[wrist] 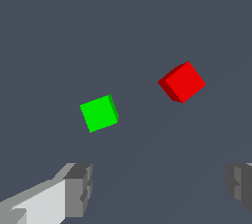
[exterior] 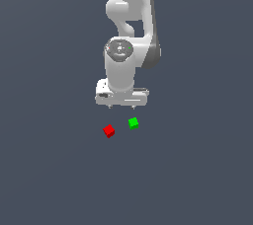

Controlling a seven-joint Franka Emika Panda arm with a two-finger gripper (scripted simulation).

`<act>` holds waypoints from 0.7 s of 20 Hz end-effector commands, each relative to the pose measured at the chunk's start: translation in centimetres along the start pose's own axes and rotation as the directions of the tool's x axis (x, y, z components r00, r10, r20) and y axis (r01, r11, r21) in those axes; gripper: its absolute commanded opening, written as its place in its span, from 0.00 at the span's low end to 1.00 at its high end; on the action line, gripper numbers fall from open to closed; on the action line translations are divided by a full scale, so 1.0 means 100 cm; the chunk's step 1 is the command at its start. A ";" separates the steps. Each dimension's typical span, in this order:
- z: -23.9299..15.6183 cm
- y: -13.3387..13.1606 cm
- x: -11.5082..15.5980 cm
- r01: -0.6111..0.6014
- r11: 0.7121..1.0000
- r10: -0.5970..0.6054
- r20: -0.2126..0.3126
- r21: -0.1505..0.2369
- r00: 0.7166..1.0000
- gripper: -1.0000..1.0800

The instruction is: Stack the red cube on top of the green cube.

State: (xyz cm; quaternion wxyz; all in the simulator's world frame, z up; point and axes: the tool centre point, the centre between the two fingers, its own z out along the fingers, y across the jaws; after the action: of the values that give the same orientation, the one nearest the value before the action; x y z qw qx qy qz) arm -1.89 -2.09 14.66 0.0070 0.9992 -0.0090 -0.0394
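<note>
The red cube (exterior: pixel 108 131) rests on the dark grey surface (exterior: pixel 49 169), low beneath the tool (exterior: pixel 122 105) and slightly toward the exterior view's left of it; no part of the tool touches it. The green cube (exterior: pixel 133 123) lies on the same surface close beside the red cube but apart from it, beneath the tool and slightly toward the exterior view's right. In the wrist view the red cube (wrist: pixel 182 82) sits turned at an angle to the green cube (wrist: pixel 99 113), with bare surface (wrist: pixel 138 31) between them. The tool (wrist: pixel 160 183) hangs above both cubes with its two grey fingertips (wrist: pixel 78 188) spread wide apart and nothing between them. The white arm (exterior: pixel 129 26) rises above the tool.
</note>
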 end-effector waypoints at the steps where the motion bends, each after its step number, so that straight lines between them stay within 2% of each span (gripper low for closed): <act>1: 0.000 0.000 0.000 0.000 1.000 0.000 0.000 0.000 1.000 0.96; 8: 0.003 0.003 0.001 0.029 1.000 -0.029 -0.003 -0.001 1.000 0.96; 14: 0.011 0.012 0.006 0.101 0.995 -0.101 -0.012 -0.003 0.995 0.96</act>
State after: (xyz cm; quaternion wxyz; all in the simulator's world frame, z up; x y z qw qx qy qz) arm -1.53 -3.04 13.76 0.0063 0.9989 0.0315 -0.0348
